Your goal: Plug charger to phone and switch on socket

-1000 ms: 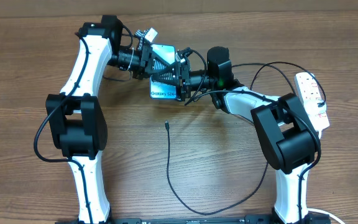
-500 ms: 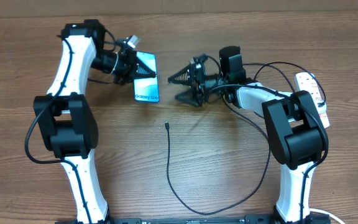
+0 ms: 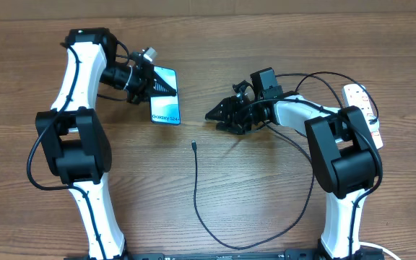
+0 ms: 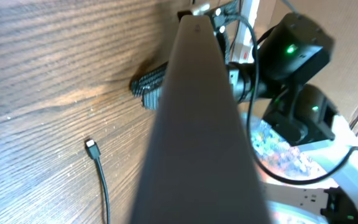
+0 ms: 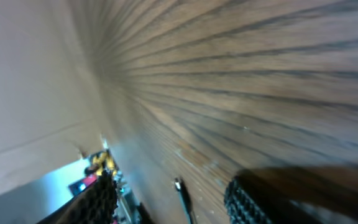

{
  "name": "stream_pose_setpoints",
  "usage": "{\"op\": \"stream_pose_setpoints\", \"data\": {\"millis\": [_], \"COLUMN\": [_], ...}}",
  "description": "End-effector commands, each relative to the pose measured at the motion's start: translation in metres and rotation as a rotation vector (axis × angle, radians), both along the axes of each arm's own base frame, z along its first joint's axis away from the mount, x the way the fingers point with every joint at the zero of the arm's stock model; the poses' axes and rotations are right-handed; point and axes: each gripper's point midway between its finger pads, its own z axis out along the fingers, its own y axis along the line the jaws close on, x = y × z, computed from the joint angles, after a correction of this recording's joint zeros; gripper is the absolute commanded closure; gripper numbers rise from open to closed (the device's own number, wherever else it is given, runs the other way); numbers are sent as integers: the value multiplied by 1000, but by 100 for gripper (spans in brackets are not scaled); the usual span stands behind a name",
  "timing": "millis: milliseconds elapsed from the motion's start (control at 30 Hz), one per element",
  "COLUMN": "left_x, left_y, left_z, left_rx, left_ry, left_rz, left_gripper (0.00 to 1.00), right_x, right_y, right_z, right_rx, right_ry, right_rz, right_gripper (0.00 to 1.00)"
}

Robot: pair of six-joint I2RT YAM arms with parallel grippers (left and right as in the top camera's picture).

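Clamping the phone (image 3: 166, 107) tight in the left gripper (image 3: 156, 81); holding the right gripper (image 3: 215, 115) half-spread and empty, near the charger (image 3: 196, 180) tip lying on the table (image 3: 150, 195).

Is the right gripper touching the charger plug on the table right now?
Apart. The overhead view shows a strip of bare table between the right gripper and the charger plug, which lies by itself below and to the left of the fingertips.
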Motion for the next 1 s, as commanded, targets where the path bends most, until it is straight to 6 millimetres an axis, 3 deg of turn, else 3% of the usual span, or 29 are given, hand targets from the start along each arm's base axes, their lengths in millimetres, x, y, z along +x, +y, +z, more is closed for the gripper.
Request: {"op": "stream_pose_setpoints", "data": {"millis": [0, 233, 400, 433, 667, 700, 767, 833, 900, 967], "left_x": [-9, -33, -46, -48, -47, -48, -49, -51, -52, -52], "left_y": [-12, -30, -37, -38, -42, -42, -42, -42, -42, -42], "left_z": [12, 27, 14, 12, -1, -2, -6, -9, -11, -12], "left_rx": [-60, -302, -364, -374, -445, -446, -444, -442, -441, -442], "left_ry": [-46, -112, -97, -91, -109, -106, -111, -112, -109, -112], "left_rz": [-40, -92, -87, -80, -26, -25, -27, -29, -29, -29], "left_gripper": [96, 96, 96, 96, 96, 96, 96, 96, 96, 96], "right_x": [13, 13, 0, -4, -28, -30, -33, -33, -32, -30], "right_y": [-21, -58, -74, -73, -32, -29, -25, -24, -23, -24], "right_z": [-8, 27, 52, 54, 58, 59, 59, 59, 60, 60], "right_rx": [-163, -399, -575, -596, -497, -487, -478, -476, -474, -472], "right_ry": [-78, -157, -218, -225, -212, -209, -206, -207, -211, -215], "right_rz": [-56, -139, -169, -162, -50, -41, -31, -29, -32, -36], "right_gripper": [50, 62, 88, 96, 96, 96, 70, 50, 41, 41]}}
